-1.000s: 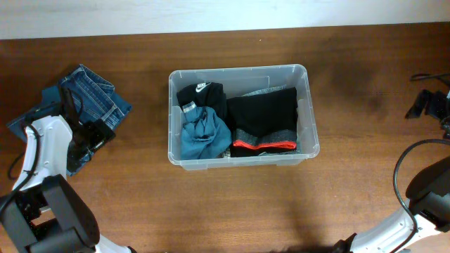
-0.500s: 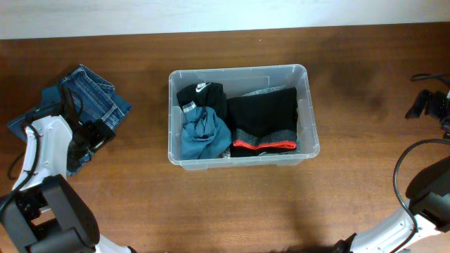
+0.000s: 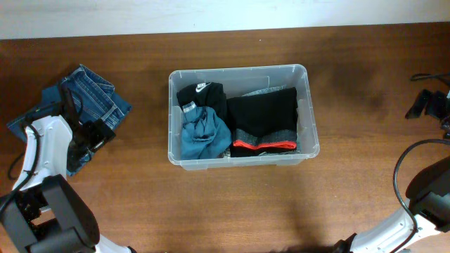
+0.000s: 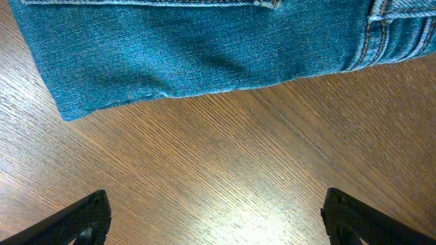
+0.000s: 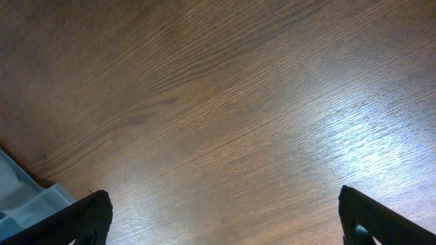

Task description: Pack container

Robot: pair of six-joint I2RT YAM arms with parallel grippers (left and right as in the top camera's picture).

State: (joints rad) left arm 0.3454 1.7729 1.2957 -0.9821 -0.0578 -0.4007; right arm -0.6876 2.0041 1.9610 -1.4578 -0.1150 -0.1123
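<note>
The clear plastic container (image 3: 239, 69) stands mid-table. Inside it lie a black garment with a white logo (image 3: 202, 94), a crumpled blue garment (image 3: 204, 135) and a folded black garment with a red and grey band (image 3: 264, 121). Folded blue jeans (image 3: 93, 98) rest on the wood at the far left. My left gripper (image 3: 95, 133) hovers at their near edge. In the left wrist view it (image 4: 218, 221) is open over bare wood, with the jeans (image 4: 204, 47) just ahead. My right gripper (image 3: 427, 104) is at the far right edge, open (image 5: 228, 221) over bare wood, holding nothing.
A corner of the container (image 5: 27, 197) shows at the lower left of the right wrist view. A black cable (image 3: 425, 76) lies near the right gripper. Both arms' bases sit along the front edge (image 3: 42, 218), with cable loops on the arms at the left and right sides.
</note>
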